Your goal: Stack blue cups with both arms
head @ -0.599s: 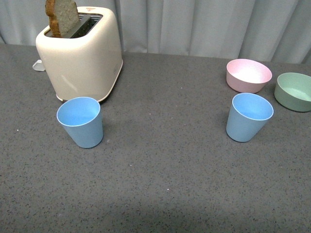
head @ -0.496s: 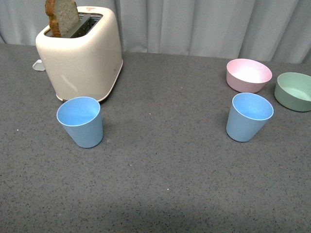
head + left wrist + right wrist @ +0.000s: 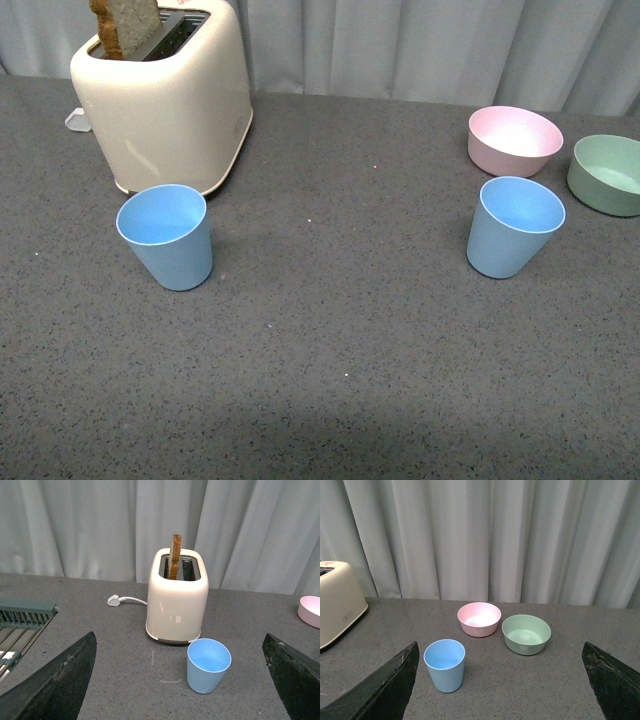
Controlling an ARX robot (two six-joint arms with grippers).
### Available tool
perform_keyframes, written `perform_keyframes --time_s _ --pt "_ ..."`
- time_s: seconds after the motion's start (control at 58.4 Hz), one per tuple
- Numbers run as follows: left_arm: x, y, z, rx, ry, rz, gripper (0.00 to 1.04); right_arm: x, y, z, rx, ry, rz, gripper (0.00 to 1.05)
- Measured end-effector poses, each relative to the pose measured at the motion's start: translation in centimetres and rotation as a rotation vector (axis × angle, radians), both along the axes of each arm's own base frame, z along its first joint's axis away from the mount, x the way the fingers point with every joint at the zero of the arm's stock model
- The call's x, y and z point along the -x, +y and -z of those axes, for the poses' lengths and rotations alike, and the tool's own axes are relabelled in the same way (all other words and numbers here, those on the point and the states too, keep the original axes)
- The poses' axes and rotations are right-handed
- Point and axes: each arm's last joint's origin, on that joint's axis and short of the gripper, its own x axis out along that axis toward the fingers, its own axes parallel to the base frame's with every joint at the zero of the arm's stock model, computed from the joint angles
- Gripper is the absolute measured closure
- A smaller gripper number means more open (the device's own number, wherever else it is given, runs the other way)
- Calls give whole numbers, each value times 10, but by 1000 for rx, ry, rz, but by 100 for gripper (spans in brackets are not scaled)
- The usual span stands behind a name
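Grey curtains back a dark speckled bench (image 3: 330,390). The left blue cup (image 3: 166,238) stands upright at 9 o'clock, with the toaster (image 3: 165,100) just beside at its 12. The right blue cup (image 3: 513,228) stands at 3 o'clock, near the pink bowl (image 3: 514,140) at its 12 and the green bowl (image 3: 606,175) at its 2. Both cups look light, stiff and slick, so a side pinch below the rim suits them. The left gripper (image 3: 179,636) and right gripper (image 3: 500,644) are spread wide, holding nothing. The bench's middle lies open.

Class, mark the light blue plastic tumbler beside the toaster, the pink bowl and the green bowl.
Light blue plastic tumbler (image 3: 178,260): front view, outer side wall.
Pink bowl (image 3: 513,136): front view, inner floor.
Green bowl (image 3: 525,636): right wrist view, inner floor.
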Motion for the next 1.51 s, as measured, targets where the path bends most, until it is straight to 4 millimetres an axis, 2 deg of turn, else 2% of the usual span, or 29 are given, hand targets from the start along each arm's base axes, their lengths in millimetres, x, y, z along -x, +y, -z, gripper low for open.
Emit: perform_keyframes --time_s 0.667,0.685,0.736,0.804,0.976,1.13,1.284,1.335,1.421,1.506 --pt "0 0 0 2 2 -6 7 0 0 0 0 0 0 10" --pt "0 0 1 12 33 -21 7 0 0 0 0 0 0 10" --pt "-5 0 4 45 238 -212 7 0 0 0 0 0 0 10" --pt "-13 0 8 61 310 -256 7 0 0 0 0 0 -1 10" --pt "-45 -3 3 107 354 -230 7 0 0 0 0 0 0 10" --pt "-89 -8 0 158 430 -140 7 0 0 0 0 0 0 10" --pt "-138 -11 9 177 568 -109 7 0 0 0 0 0 0 10" --pt "-162 -15 16 176 640 -81 7 0 0 0 0 0 0 10" --pt "-190 -23 24 165 725 -63 7 0 0 0 0 0 0 10" --pt "-207 -29 29 167 771 -41 7 0 0 0 0 0 0 10"
